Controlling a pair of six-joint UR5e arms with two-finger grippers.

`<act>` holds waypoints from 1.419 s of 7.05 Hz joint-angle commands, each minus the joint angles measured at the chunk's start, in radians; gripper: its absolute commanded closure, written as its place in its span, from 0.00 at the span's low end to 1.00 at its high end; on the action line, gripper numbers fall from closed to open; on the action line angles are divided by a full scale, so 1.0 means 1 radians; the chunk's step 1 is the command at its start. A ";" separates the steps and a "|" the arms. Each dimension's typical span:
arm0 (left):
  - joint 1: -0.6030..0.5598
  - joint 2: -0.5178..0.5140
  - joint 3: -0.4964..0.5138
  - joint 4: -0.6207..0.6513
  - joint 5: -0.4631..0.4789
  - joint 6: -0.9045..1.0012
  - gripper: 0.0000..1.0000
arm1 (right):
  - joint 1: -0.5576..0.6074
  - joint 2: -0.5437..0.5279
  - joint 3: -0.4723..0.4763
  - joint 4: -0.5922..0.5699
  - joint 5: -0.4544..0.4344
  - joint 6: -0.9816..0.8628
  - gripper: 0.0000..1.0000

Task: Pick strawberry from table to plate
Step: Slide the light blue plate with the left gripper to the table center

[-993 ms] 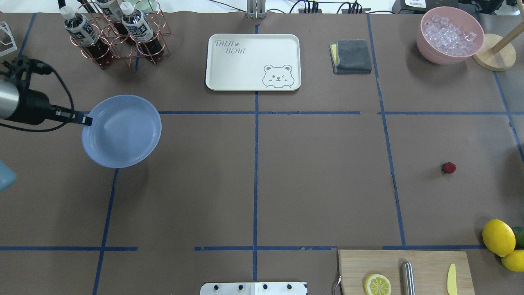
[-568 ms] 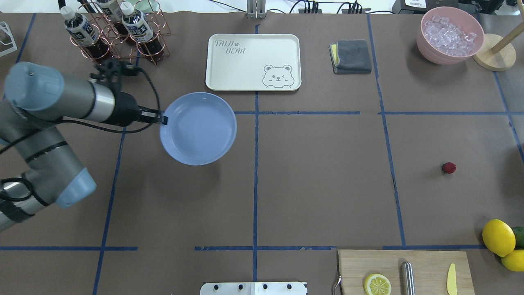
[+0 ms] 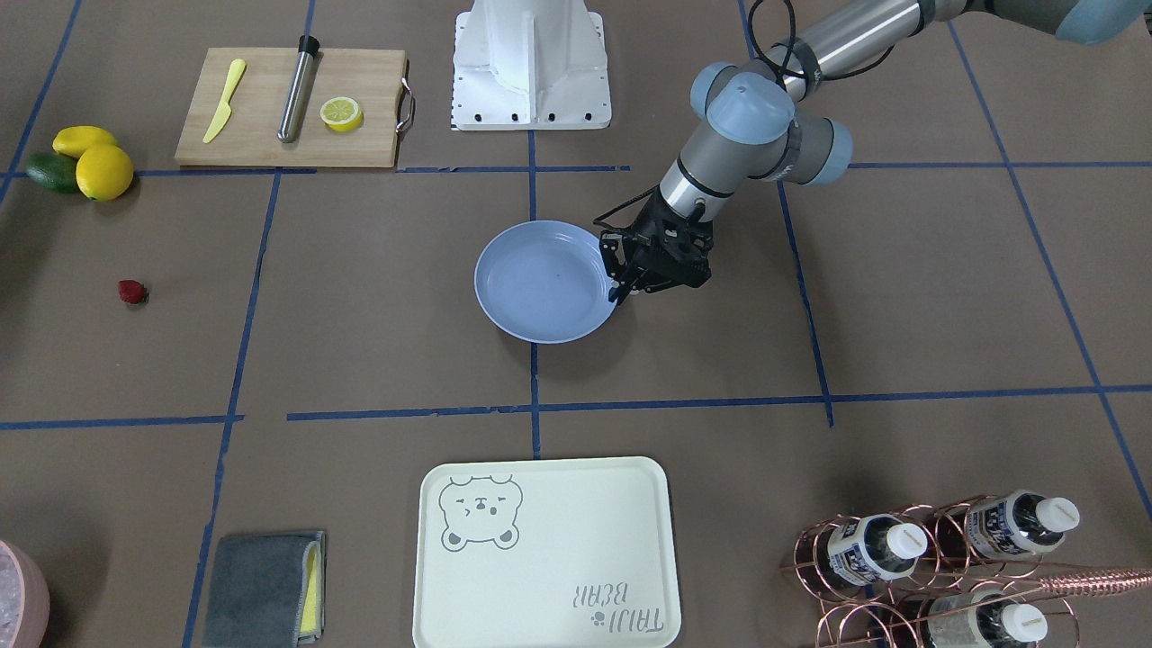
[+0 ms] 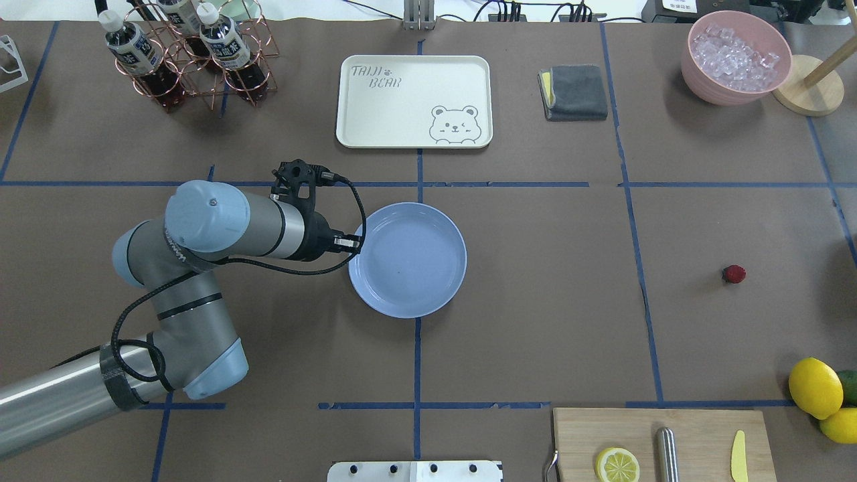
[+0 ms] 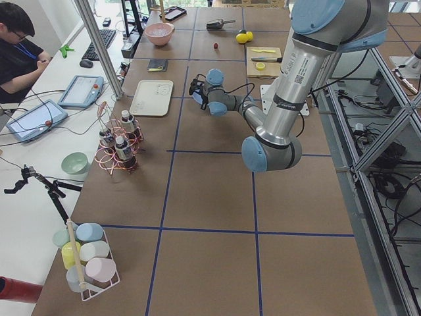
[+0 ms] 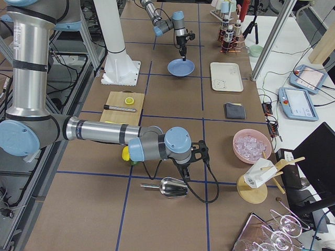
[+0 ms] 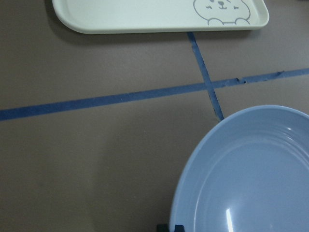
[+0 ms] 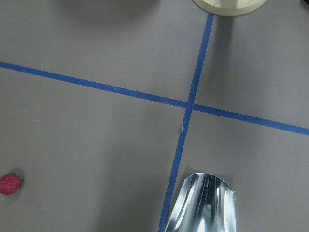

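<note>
The strawberry (image 4: 734, 274) lies alone on the brown table (image 4: 535, 321) at the right, and also shows as a small red berry (image 3: 132, 291) in the front-facing view and at the lower left of the right wrist view (image 8: 9, 184). The light-blue plate (image 4: 407, 260) is empty and sits over the table's centre line. My left gripper (image 4: 355, 242) is shut on the plate's left rim (image 3: 605, 310). My right gripper (image 6: 184, 177) shows only in the exterior right view, just above a metal scoop (image 6: 172, 187); I cannot tell whether it is open or shut.
A cream bear tray (image 4: 414, 100) lies behind the plate, a bottle rack (image 4: 187, 53) at the far left. A grey cloth (image 4: 574, 92) and a pink bowl of ice (image 4: 735, 57) stand far right. A cutting board (image 4: 663, 445) and lemons (image 4: 815, 388) are near right.
My left arm has carried the plate from the table's left side rightward and nearer, to the centre line. The strawberry has not moved.
</note>
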 commanded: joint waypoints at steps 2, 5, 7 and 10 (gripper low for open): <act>0.036 -0.011 0.011 0.000 0.011 0.000 1.00 | 0.000 0.001 -0.001 0.000 0.000 0.000 0.00; 0.042 -0.028 0.044 -0.003 0.011 0.002 1.00 | 0.000 0.001 -0.005 0.000 0.000 -0.002 0.00; 0.041 -0.028 0.044 -0.006 0.009 0.002 0.57 | 0.000 0.001 -0.005 0.000 0.000 -0.002 0.00; -0.050 0.010 -0.023 0.022 -0.033 0.083 0.00 | 0.000 0.010 0.019 0.008 0.000 0.000 0.00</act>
